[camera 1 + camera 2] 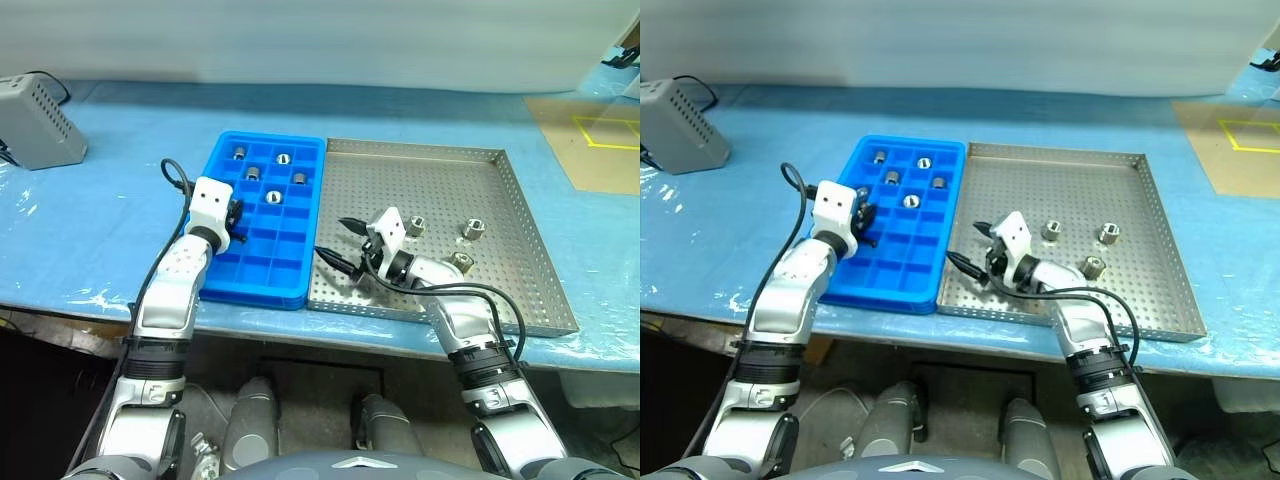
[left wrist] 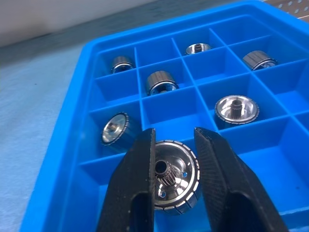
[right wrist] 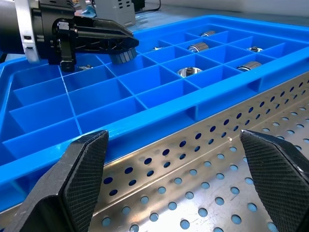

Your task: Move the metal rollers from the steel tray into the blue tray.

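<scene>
While the left gripper [image 2: 174, 186] clamps a roller [image 2: 175, 175] over the blue tray [image 1: 222, 160], the right gripper [image 1: 338, 243] gapes wide above the steel tray [image 1: 500, 290]; three rollers [image 1: 473, 230] lie behind it.

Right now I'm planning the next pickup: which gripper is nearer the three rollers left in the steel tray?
Right. The right gripper hovers inside the steel tray beside them; the left gripper is over the blue tray.

Bench [image 1: 120, 240] covered in light blue sheeting, blue tray [image 1: 262, 275] and steel tray [image 1: 520, 255] touching side by side, grey box [image 1: 35, 122] at far left, brown sheet [image 1: 590, 140] at far right
</scene>
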Controlling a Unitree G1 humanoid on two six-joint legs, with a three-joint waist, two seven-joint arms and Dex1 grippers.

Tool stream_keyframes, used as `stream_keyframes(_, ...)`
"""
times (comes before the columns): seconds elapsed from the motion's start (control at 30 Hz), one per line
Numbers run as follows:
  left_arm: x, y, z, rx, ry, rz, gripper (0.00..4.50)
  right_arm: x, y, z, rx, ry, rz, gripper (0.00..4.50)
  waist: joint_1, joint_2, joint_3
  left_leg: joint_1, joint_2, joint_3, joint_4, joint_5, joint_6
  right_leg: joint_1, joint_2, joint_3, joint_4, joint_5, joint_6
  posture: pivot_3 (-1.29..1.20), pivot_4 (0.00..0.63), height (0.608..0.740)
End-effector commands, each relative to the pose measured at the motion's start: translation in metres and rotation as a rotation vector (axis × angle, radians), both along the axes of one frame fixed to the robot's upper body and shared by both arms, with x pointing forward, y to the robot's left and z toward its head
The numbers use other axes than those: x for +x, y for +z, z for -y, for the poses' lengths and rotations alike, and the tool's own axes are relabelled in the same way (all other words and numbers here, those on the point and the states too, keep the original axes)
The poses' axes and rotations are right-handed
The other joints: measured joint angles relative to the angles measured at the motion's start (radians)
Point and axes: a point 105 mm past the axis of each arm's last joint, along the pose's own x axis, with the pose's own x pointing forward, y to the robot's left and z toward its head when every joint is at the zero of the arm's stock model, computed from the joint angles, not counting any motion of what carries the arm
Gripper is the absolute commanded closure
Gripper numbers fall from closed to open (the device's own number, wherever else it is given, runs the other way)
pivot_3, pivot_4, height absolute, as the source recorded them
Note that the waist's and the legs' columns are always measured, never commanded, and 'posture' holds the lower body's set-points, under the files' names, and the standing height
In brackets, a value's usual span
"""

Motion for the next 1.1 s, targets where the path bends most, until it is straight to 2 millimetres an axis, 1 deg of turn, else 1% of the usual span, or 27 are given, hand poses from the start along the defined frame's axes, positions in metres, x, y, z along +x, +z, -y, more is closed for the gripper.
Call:
stream_keyframes(0.03,0.006,0.02,0.006,-0.002,-0.021,0.079,2.07,-0.002,0.015,0.006,0.028,-0.024,0.049,0.0,-0.001,0.0,0.0,0.0,0.0,0.0,0.0,0.0,0.0,0.0,0.0,0.0,0.0,0.0,0.0,0.05,0.15,0.74)
stream_keyframes(0.07,0.009,0.025,0.009,-0.01,-0.032,0.097,1.8,-0.002,0.015,0.008,0.026,-0.035,0.05,0.0,-0.002,0.0,0.0,0.0,0.0,0.0,0.0,0.0,-0.001,0.0,0.0,0.0,0.0,0.0,0.0,0.05,0.15,0.74)
stream_keyframes(0.13,0.012,0.038,0.019,-0.043,-0.079,0.142,1.8,-0.001,0.015,0.011,0.025,-0.05,0.052,0.0,-0.002,0.0,0.0,0.0,0.0,0.0,0.0,0.0,-0.001,0.0,0.0,0.0,0.0,0.0,0.0,0.02,0.15,0.74)
stream_keyframes(0.17,0.013,0.046,0.028,-0.074,-0.121,0.162,1.8,-0.001,0.016,0.012,0.025,-0.057,0.054,0.0,-0.002,0.0,0.0,0.0,0.0,0.0,0.0,0.0,-0.001,0.0,0.0,0.0,0.0,0.0,0.0,0.02,0.15,0.74)
stream_keyframes(0.2,0.014,0.055,0.04,-0.1,-0.18,0.187,1.8,-0.002,0.016,0.014,0.025,-0.065,0.058,0.0,-0.002,0.0,0.0,0.0,0.0,0.0,0.0,0.0,-0.001,0.0,0.0,0.0,0.0,0.0,0.0,0.02,0.15,0.74)
stream_keyframes(0.27,0.013,0.07,0.07,-0.151,-0.338,0.215,1.8,-0.002,0.018,0.018,0.025,-0.086,0.069,0.0,-0.001,0.0,0.0,-0.001,0.0,0.0,0.0,0.001,-0.001,0.0,0.0,0.0,0.0,0.0,0.0,-0.03,0.15,0.74)
stream_keyframes(0.3,0.012,0.074,0.082,-0.159,-0.406,0.218,1.8,-0.003,0.02,0.02,0.028,-0.097,0.074,0.0,-0.002,0.0,0.0,-0.001,0.0,0.0,0.0,0.001,-0.001,0.0,0.0,0.0,0.0,0.0,0.0,-0.05,0.15,0.74)
stream_keyframes(0.33,0.011,0.075,0.089,-0.163,-0.446,0.218,1.8,-0.004,0.02,0.021,0.029,-0.103,0.078,0.0,-0.005,0.0,0.0,-0.001,0.0,0.0,0.001,0.001,-0.001,0.0,0.0,0.0,0.0,0.0,0.0,-0.08,0.15,0.74)
stream_keyframes(0.4,0.012,0.073,0.103,-0.11,-0.516,0.217,1.8,-0.008,0.023,0.024,0.035,-0.122,0.083,0.0,-0.01,0.0,0.0,0.0,-0.001,0.0,0.001,0.001,0.0,0.0,0.0,0.001,0.0,0.0,0.0,-0.12,0.15,0.74)
stream_keyframes(0.43,0.011,0.071,0.113,-0.097,-0.574,0.208,1.8,-0.01,0.024,0.027,0.039,-0.139,0.084,0.0,-0.018,0.0,0.0,0.0,0.0,0.0,0.0,0.001,-0.001,0.0,0.0,0.001,0.0,0.001,0.001,-0.16,0.15,0.74)
stream_keyframes(0.47,0.009,0.07,0.124,-0.092,-0.637,0.198,1.8,-0.013,0.024,0.03,0.042,-0.159,0.085,0.0,-0.025,0.0,0.0,0.0,0.0,0.0,0.0,0.001,0.0,0.0,0.001,0.001,0.0,0.002,0.003,-0.18,0.15,0.74)
stream_keyframes(0.53,0.005,0.069,0.137,-0.092,-0.723,0.192,1.8,-0.017,0.025,0.035,0.041,-0.187,0.085,0.0,-0.039,0.0,0.0,0.0,0.0,0.0,0.0,0.001,-0.001,0.0,0.001,0.001,0.0,0.003,0.004,-0.24,0.15,0.74)
stream_keyframes(0.63,-0.008,0.056,0.168,-0.071,-0.934,0.136,1.8,-0.026,0.024,0.047,0.023,-0.254,0.087,0.0,-0.059,0.0,0.0,0.0,-0.001,0.0,0.0,0.001,0.0,-0.001,0.001,0.001,0.0,0.003,0.004,-0.35,0.15,0.74)
stream_keyframes(0.7,-0.015,0.044,0.181,-0.031,-1.039,0.107,1.8,-0.033,0.023,0.052,0.002,-0.289,0.084,0.0,-0.067,0.0,0.0,0.0,-0.001,0.001,0.0,0.001,0.0,0.0,0.001,0.002,0.0,0.003,0.004,-0.38,0.15,0.74)
stream_keyframes(0.73,-0.019,0.04,0.187,-0.052,-1.09,0.085,1.8,-0.037,0.02,0.054,-0.008,-0.302,0.079,0.0,-0.077,0.0,0.0,0.001,0.0,0.001,0.0,0.001,0.0,0.0,0.001,0.002,0.0,0.003,0.004,-0.41,0.15,0.74)
stream_keyframes(0.83,-0.025,0.029,0.197,-0.036,-1.185,0.041,1.8,-0.048,0.014,0.056,-0.035,-0.325,0.061,0.0,-0.106,0.0,0.0,0.002,-0.001,0.002,0.0,0.0,0.001,0.001,0.001,0.004,0.0,0.001,0.001,-0.46,0.15,0.74)
stream_keyframes(0.9,-0.026,0.019,0.203,0.011,-1.228,0.01,1.8,-0.055,0.006,0.057,-0.05,-0.352,0.044,0.0,-0.124,0.0,0.0,0.003,-0.001,0.003,0.0,-0.001,0.003,0.0,0.001,0.005,0.0,0.001,0.001,-0.5,0.15,0.74)
stream_keyframes(0.97,-0.025,0.013,0.206,0.033,-1.246,-0.013,1.8,-0.06,0.001,0.059,-0.06,-0.377,0.031,0.0,-0.141,0.0,0.0,0.004,-0.001,0.003,0.0,-0.001,0.004,0.001,0.001,0.006,0.0,0.001,0.001,-0.52,0.15,0.74)
stream_keyframes(1.1,-0.021,0.008,0.21,0.045,-1.244,-0.031,1.8,-0.065,-0.006,0.062,-0.074,-0.403,0.015,0.0,-0.167,0.0,0.0,0.006,-0.001,0.004,0.002,-0.003,0.005,0.002,0.001,0.008,-0.001,0.002,0.001,-0.56,0.15,0.74)
